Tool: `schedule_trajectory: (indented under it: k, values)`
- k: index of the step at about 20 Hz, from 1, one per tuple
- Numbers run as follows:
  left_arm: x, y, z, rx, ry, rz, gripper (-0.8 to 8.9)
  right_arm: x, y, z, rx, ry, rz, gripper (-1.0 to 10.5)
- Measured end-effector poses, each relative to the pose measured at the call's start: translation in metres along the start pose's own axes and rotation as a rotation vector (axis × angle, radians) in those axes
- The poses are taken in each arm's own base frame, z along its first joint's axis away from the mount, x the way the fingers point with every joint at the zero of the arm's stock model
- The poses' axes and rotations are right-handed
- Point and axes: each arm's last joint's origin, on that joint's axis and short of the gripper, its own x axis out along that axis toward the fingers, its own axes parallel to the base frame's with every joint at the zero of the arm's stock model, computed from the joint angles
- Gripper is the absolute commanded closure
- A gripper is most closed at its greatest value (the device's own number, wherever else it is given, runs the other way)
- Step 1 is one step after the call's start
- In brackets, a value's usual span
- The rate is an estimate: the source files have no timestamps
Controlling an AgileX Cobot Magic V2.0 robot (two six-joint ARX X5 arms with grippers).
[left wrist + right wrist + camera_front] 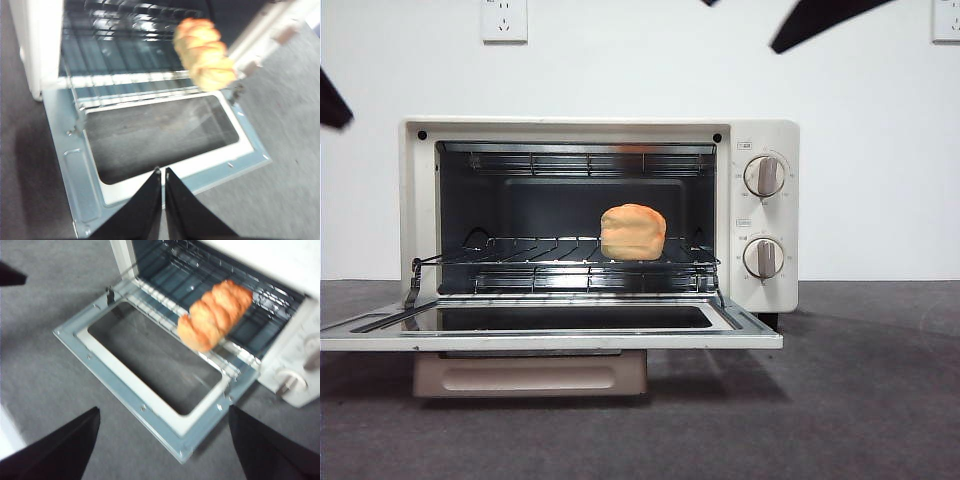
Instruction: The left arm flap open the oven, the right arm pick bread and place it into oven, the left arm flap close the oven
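we see the oven [600, 215] standing on the grey counter [860, 400] with its door [550, 325] folded all the way down, lying flat in front of the cavity so that its dark glass window faces up. the bread [633, 232] sits inside on the wire rack [570, 250], toward the right half of the cavity, on the side nearer the two round knobs [764, 176]. from the wrist views the loaf lies lengthwise front to back, one end close to the rack's front edge, and nothing is touching it.

the left tool [163, 172] hangs above the outer edge of the lowered door, well clear of it – its two black jaws are pressed together with only a thin line between them, and they grip nothing. the right tool [162, 440] is spread wide, its jaws far apart at either side of its view and empty, poised above the counter just in front of the door's right corner, with the bread [215, 315] well ahead of it inside the oven.

in the front view both arms are only dark tips – one at the left edge [332, 100] and one at the top right [820, 20] – and we cannot tell from that view alone which is which. two wall sockets [504, 20] sit high on the white wall behind.
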Motion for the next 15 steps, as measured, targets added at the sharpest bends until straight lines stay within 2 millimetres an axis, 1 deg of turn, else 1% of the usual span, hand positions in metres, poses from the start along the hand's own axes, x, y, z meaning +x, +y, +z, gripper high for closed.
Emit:
schedule_trajectory:
  k: [3,6,9,11,15]
  values:
    - [0.017,0.021,-0.009,-0.086,0.013,0.014,7.99,-0.009,-0.001,-0.020,-0.003,-0.006,-0.002,5.4]
    - [0.027,0.043,-0.015,-0.174,0.027,0.059,7.99,-0.018,-0.001,-0.031,-0.004,-0.015,-0.001,5.4]
    - [0.032,0.060,-0.011,-0.214,0.013,0.109,7.99,-0.024,-0.001,-0.034,-0.004,-0.018,-0.001,5.4]
    - [0.039,0.073,-0.012,-0.244,0.038,0.146,7.99,-0.024,-0.001,-0.035,-0.003,-0.008,-0.001,5.4]
    - [0.062,0.092,-0.017,-0.274,0.115,0.140,7.99,-0.024,-0.001,-0.035,-0.003,-0.007,-0.001,5.4]
